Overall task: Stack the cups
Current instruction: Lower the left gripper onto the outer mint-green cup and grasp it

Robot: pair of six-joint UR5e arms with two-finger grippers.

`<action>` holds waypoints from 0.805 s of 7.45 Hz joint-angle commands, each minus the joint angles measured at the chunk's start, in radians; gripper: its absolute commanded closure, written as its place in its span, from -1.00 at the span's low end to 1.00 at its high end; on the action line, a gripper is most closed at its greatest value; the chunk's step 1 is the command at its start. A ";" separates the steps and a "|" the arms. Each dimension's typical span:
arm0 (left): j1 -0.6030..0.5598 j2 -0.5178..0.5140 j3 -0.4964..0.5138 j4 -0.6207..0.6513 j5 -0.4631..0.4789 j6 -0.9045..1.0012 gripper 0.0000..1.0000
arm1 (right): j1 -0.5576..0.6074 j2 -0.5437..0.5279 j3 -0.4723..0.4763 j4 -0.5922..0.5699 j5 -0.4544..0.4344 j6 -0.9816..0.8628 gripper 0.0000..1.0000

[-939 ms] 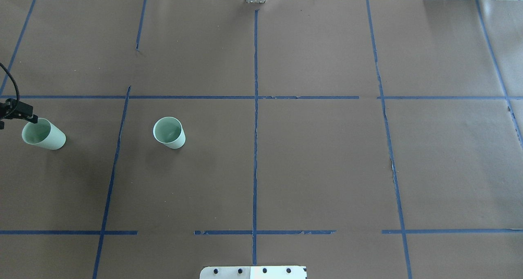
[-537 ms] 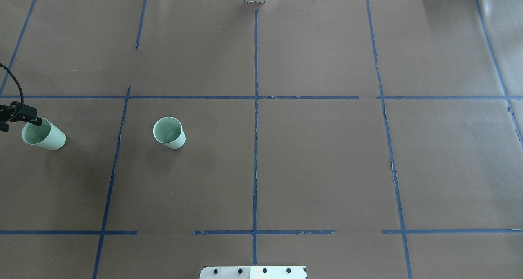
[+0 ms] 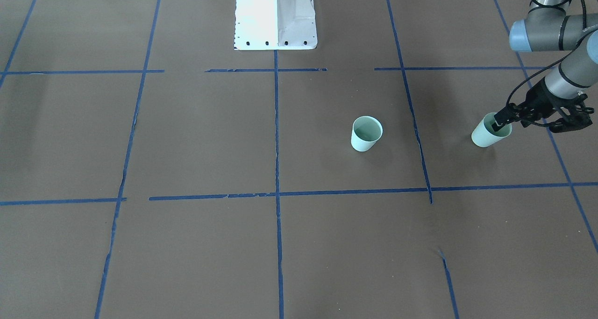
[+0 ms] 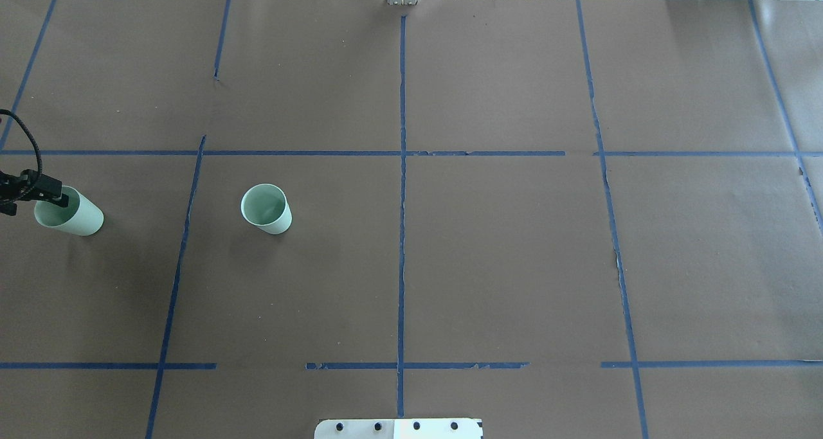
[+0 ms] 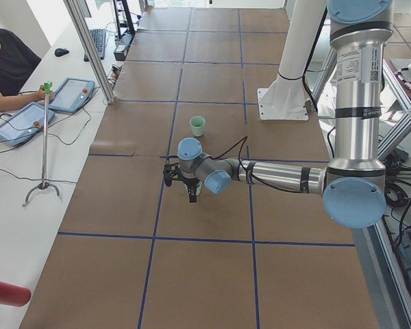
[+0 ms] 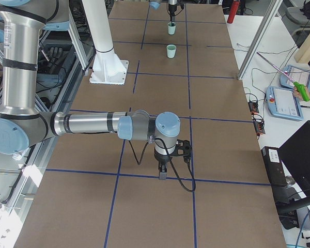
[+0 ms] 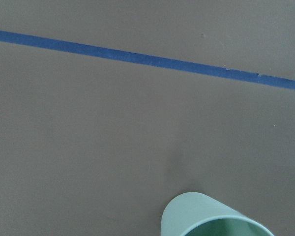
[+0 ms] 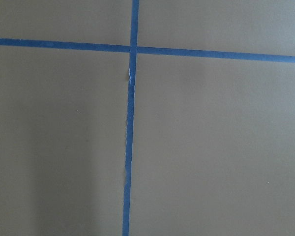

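Observation:
Two pale mint-green cups stand upright on the brown table, apart from each other. One cup (image 4: 77, 219) (image 3: 485, 136) is at the far left edge of the overhead view. The other cup (image 4: 267, 211) (image 3: 366, 134) stands to its right. My left gripper (image 4: 56, 198) (image 3: 501, 119) is at the far-left cup's rim, with a dark fingertip over its mouth; it looks open. That cup's rim shows at the bottom of the left wrist view (image 7: 211, 219). My right gripper (image 6: 163, 173) hangs low over bare table far from both cups; it is open.
Blue tape lines (image 4: 402, 169) divide the brown paper into squares. The white robot base (image 3: 275, 15) stands at the table's near middle edge. Operators' tablets (image 5: 75, 92) and a thin stand (image 5: 46, 137) are beyond the far edge.
My left gripper has moved a little to the right and nearer in the overhead view, from beside the far-left cup's rim to over its mouth. Both cups stay in place.

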 commanded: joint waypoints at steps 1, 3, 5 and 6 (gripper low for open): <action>0.021 0.010 -0.002 0.001 -0.001 -0.001 -1.00 | 0.000 -0.001 0.000 0.000 0.000 0.000 -1.00; 0.033 0.010 -0.003 -0.001 -0.001 -0.007 -0.25 | -0.001 -0.001 0.000 0.000 0.000 0.000 -1.00; 0.033 0.008 -0.005 0.001 0.000 -0.007 0.80 | -0.001 -0.001 0.000 0.000 0.000 0.000 -1.00; 0.033 0.010 -0.005 0.001 0.000 -0.009 1.00 | -0.001 -0.001 0.000 0.000 0.000 0.000 -1.00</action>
